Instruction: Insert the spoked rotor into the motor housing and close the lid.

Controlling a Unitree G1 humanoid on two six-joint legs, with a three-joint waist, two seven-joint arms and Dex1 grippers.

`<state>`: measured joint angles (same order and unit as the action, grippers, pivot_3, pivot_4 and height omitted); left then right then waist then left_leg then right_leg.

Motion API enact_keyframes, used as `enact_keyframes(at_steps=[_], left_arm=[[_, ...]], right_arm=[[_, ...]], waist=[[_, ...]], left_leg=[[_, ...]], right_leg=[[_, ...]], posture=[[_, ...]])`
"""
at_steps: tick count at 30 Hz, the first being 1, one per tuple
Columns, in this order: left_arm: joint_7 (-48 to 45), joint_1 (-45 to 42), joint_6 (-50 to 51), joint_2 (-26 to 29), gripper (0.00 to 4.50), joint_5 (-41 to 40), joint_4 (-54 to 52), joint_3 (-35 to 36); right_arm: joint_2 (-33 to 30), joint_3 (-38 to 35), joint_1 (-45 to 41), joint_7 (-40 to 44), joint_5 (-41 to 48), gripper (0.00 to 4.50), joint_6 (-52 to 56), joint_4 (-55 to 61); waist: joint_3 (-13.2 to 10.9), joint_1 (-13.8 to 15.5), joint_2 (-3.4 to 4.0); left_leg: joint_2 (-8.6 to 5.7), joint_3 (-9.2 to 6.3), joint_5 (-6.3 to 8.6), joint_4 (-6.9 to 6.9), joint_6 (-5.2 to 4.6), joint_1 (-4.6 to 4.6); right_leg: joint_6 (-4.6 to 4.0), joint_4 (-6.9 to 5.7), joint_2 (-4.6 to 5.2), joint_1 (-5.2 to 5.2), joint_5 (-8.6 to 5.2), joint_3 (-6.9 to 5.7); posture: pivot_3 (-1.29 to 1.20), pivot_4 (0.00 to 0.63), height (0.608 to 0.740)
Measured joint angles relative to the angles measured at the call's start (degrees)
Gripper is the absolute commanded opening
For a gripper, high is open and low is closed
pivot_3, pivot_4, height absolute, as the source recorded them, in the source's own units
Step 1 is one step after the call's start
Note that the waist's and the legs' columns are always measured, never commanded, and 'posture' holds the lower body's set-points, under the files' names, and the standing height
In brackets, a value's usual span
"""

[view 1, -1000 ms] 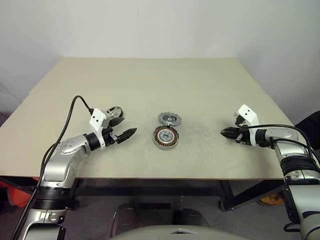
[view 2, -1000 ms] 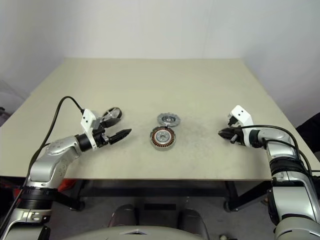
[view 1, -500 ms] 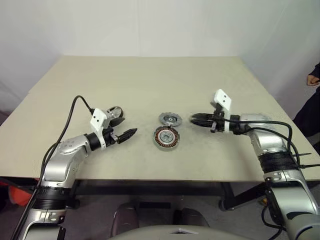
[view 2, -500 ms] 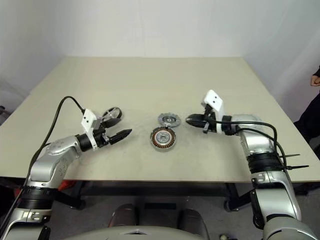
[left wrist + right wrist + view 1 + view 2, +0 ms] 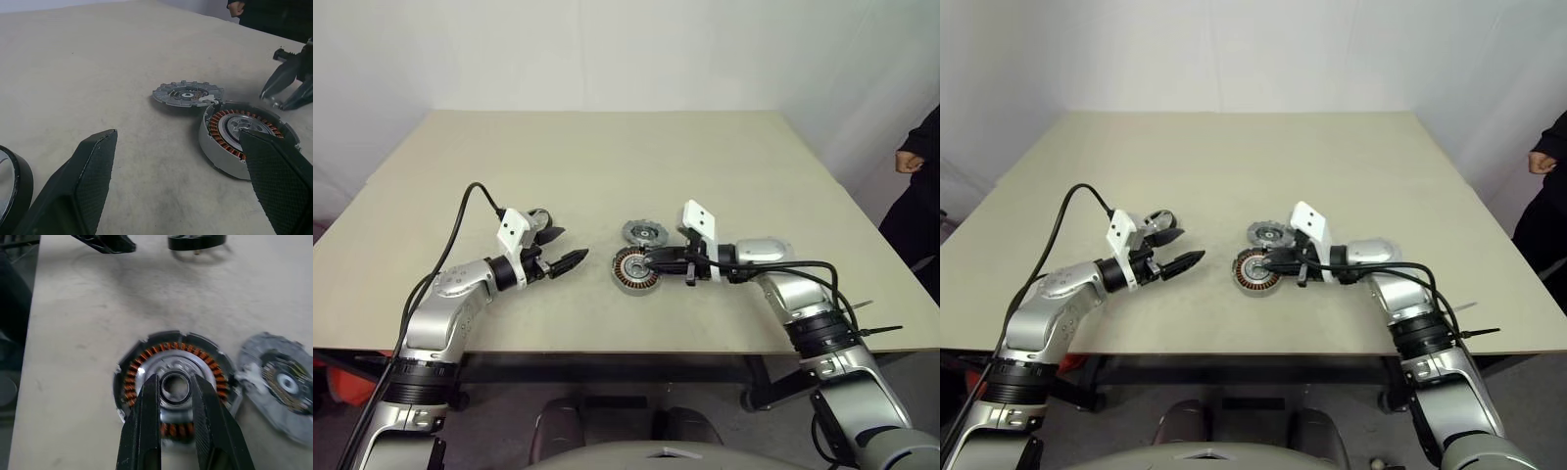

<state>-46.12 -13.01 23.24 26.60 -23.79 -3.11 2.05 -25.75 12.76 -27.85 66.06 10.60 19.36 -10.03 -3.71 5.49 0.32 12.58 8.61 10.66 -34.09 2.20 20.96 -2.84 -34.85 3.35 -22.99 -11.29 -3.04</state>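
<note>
The motor housing (image 5: 636, 269), a grey ring lined with copper windings, lies at the table's middle. The lid lies flat just behind it, touching its rim. My right gripper (image 5: 647, 262) reaches in from the right, its tips low over the housing's centre (image 5: 174, 387). Its fingers (image 5: 146, 416) stand a narrow gap apart, with a small ring held. My left gripper (image 5: 570, 246) hovers left of the housing, pointing at it, wide open and empty. The spoked rotor sits just behind the left gripper, dark rim outward.
The tan table (image 5: 607, 157) stretches bare behind the parts. A person's hand (image 5: 907, 160) and dark sleeve show at the far right, beyond the table's edge. A black cable (image 5: 460, 220) runs along my left arm.
My right arm has swung left from the table's right side and now has its tips over the housing. The left gripper has kept its place. The person came into view at the right.
</note>
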Motion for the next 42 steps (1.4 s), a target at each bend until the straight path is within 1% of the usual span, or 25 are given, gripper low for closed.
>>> enact_keyframes(at_steps=[5,14,23,26,42], left_arm=[[-0.7,0.0,0.6,0.1,4.18,-0.1,0.0,-0.2],[-2.6,1.6,2.9,0.8,4.18,-0.9,-1.6,-0.5],[-4.6,2.5,3.8,3.2,4.18,-0.8,-2.4,-2.4],[-5.1,2.6,3.7,4.1,4.18,-0.3,-2.4,-2.6],[-5.2,3.0,3.5,4.1,4.18,-0.1,-2.4,-2.7]], right_arm=[[2.1,1.6,-0.4,-1.1,-0.6,0.55,-0.4,-2.4],[3.5,2.0,-1.7,-1.5,-1.8,0.55,-2.7,-6.9],[4.7,2.2,-3.1,-2.0,-2.8,0.55,-4.8,-10.5],[4.7,2.2,-3.4,-1.9,-2.9,0.55,-5.6,-11.3],[3.6,2.2,-4.9,-0.9,-4.2,0.55,-7.5,-13.2]], waist=[[0.0,0.0,0.0],[0.0,0.0,0.0],[0.0,-0.1,0.0],[0.0,-0.1,0.01],[0.0,0.0,0.01]], left_leg=[[0.0,0.0,0.0,0.0,0.0,0.0],[0.0,0.0,-0.01,0.01,0.02,-0.01],[0.0,0.0,-0.02,0.01,0.03,-0.03],[0.0,0.0,-0.02,0.02,0.03,-0.03],[-0.01,0.0,-0.03,0.01,0.05,-0.05]], right_leg=[[-0.03,0.0,0.01,0.01,0.02,0.01],[-0.22,0.0,0.0,0.01,0.13,0.01],[-0.21,-0.02,0.0,0.01,0.13,0.01],[-0.27,-0.02,0.0,0.01,0.16,0.01],[-0.28,-0.04,0.0,0.02,0.16,0.01]], posture=[[0.0,0.0,0.74],[0.0,0.0,0.74],[0.0,0.0,0.74],[0.0,0.0,0.74],[0.0,0.0,0.74]])
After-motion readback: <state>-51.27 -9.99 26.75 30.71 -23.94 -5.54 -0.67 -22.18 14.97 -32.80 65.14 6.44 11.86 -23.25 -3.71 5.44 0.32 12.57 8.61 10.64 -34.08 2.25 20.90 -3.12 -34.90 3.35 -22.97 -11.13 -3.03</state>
